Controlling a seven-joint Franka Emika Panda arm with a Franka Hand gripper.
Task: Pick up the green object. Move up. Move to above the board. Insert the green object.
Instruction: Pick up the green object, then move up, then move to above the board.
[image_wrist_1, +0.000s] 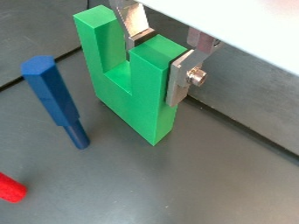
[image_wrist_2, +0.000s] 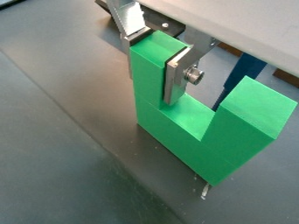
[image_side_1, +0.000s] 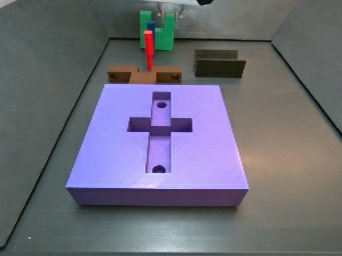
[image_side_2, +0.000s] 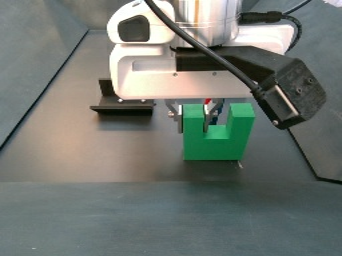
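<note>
- My gripper (image_wrist_1: 160, 54) is down at the far end of the surface (image_wrist_1: 222, 166), with its jaws closed narrowly on one prong of the green block (image_wrist_1: 128, 87); both wrist views show a silver finger (image_wrist_2: 177, 80) flat against that prong's outer face.
- The other finger (image_wrist_1: 133, 19) sits in the slot between the two prongs, so the free prong stands just beside my jaws, outside them.
- The block is upright, prongs pointing up towards me and base down; in a wrist view the base appears to rest on the surface, so I judge the lift not yet done.
- The block's long axis runs along my jaws' closing line, from the held prong to the free one.
- The board (image_side_1: 107, 140) lies well apart from my jaws, nearer the side camera, its cross recess (image_side_1: 159, 125) facing up.
- A blue peg (image_wrist_1: 54, 98) stands near the block on the free prong's side, and a red peg (image_side_1: 150, 46) stands close by.
- The next move is straight up, and I judge that the off-centre grip could let the block tilt.
</note>
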